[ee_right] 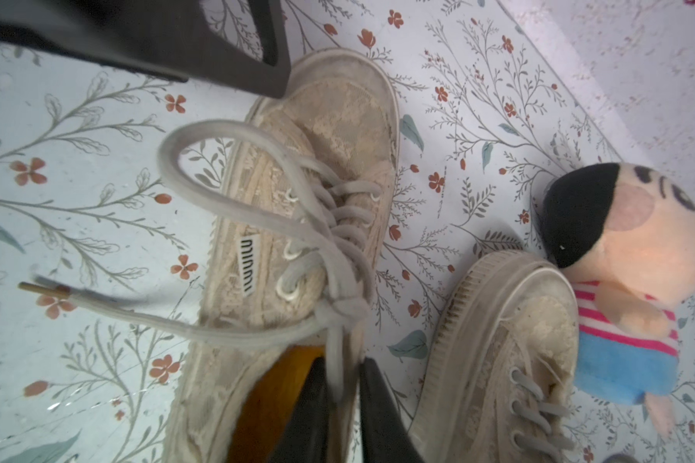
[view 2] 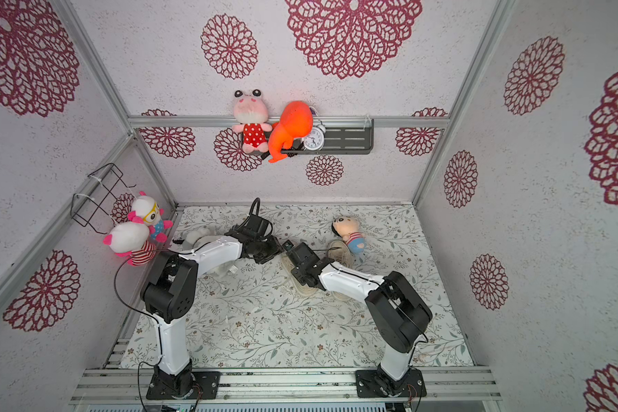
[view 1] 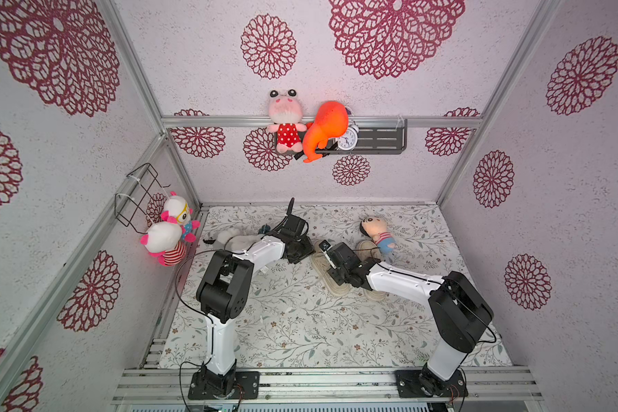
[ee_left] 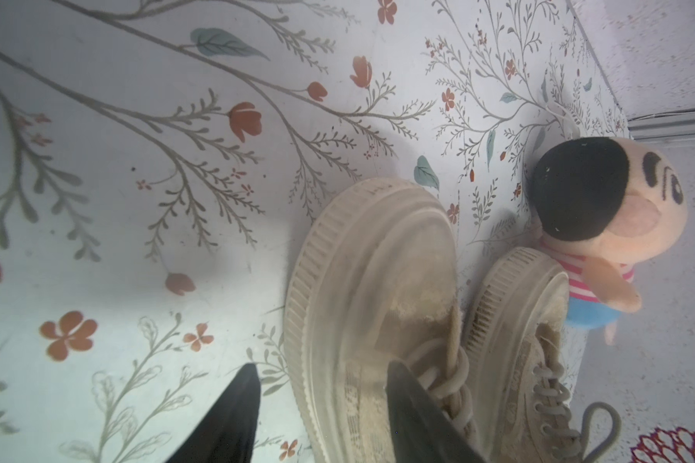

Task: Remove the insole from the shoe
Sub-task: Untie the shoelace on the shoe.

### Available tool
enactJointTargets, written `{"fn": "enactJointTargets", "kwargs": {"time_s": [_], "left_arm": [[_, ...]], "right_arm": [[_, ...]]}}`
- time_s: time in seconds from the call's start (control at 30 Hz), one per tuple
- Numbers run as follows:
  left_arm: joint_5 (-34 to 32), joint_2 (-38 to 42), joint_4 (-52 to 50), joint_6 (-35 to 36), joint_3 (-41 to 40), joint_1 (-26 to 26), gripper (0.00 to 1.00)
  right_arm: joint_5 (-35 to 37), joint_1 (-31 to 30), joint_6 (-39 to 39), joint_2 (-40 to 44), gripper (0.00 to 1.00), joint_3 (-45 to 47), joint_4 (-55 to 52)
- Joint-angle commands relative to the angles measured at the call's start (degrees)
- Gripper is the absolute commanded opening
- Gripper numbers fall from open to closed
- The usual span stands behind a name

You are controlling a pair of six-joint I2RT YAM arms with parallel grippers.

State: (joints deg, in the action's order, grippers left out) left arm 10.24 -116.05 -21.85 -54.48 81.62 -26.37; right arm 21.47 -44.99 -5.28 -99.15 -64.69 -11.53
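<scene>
Plainly, two shoes (ee_right: pixel 309 200) (ee_right: pixel 510 360) lie beside one doll (ee_right: pixel 634 280).

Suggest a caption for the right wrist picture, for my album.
Right pincer pinching the lace of a beige shoe, orange insole showing.

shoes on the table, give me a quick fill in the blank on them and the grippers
1. The table holds ____ beige shoes.
2. The left gripper stands ____ at one shoe's toe.
3. The right gripper is ____ on a lace.
4. The doll wears ____ shorts.
Missing words: two; open; shut; blue.
</scene>
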Motion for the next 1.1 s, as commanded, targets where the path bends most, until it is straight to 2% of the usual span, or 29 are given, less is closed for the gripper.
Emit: {"fn": "enactJointTargets", "kwargs": {"time_s": [0.0,0.23,0.3,0.67,1.07], "left_arm": [[1.0,-1.5,0.7,-0.5,1.6,-0.1,0.56],[1.9,-3.4,0.7,0.6,3.5,-0.3,0.58],[2.8,-4.3,0.9,1.0,3.9,-0.2,0.55],[3.1,-7.6,-0.2,2.9,5.9,-0.2,0.47],[3.0,-7.7,-0.4,3.1,5.5,-0.3,0.46]], "right_arm": [[-0.1,-0.1,-0.4,0.7,0.1,-0.6,2.3],[-7.1,0.5,3.2,5.5,0.01,2.6,2.5],[-9.4,1.3,5.0,6.4,0.0,2.5,2.0],[-20.8,5.6,11.7,11.0,0.0,1.7,0.1],[-25.2,7.2,15.6,16.2,0.0,-0.4,-0.2]]}}
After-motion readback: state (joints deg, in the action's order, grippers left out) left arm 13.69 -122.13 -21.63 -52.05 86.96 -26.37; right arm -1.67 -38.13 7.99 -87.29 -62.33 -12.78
